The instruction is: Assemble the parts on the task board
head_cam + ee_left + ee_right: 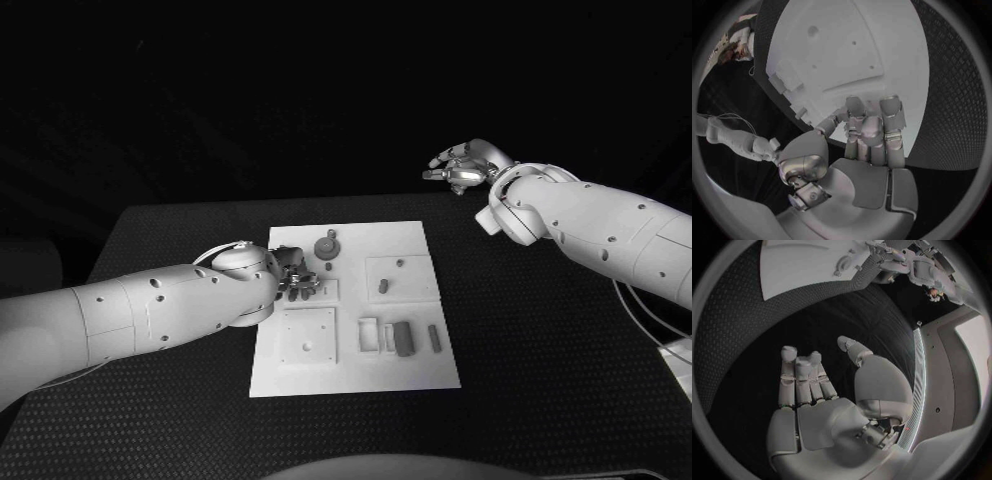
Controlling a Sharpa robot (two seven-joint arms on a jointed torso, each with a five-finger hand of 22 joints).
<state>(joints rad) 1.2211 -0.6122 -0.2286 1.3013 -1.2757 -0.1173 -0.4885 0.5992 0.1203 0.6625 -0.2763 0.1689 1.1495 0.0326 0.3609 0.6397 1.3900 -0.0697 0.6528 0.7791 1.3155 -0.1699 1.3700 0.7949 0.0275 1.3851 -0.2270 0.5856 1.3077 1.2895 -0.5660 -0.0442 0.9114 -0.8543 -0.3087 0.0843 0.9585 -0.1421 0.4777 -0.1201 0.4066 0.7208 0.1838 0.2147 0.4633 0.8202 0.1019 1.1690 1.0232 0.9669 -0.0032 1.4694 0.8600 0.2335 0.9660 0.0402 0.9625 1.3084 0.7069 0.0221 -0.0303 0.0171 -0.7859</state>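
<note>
Table (548, 380): black, textured, filling the lower part of the head view.
Task board (411, 365): white plate at the middle of the table, its long side running up the frame; recessed squares and slots show on it.
Left arm (130, 315): enters from the left edge at mid height and reaches to the board's left edge.
Right arm (606, 225): enters from the right edge and ends above the table's far right corner, well apart from the board.
Left hand (296, 280): over the board's left side, fingers curled down close together toward the surface; whether they hold a part I cannot tell. In the left wrist view the fingers (872, 127) lie side by side over the board's edge.
Right hand (462, 168): upper right of centre, raised off the table, fingers apart, nothing in it.
Parts: a round piece (329, 245) near the board's upper middle; a small peg (384, 287) in the right-hand recess; upright bars (402, 338) in the lower middle.
</note>
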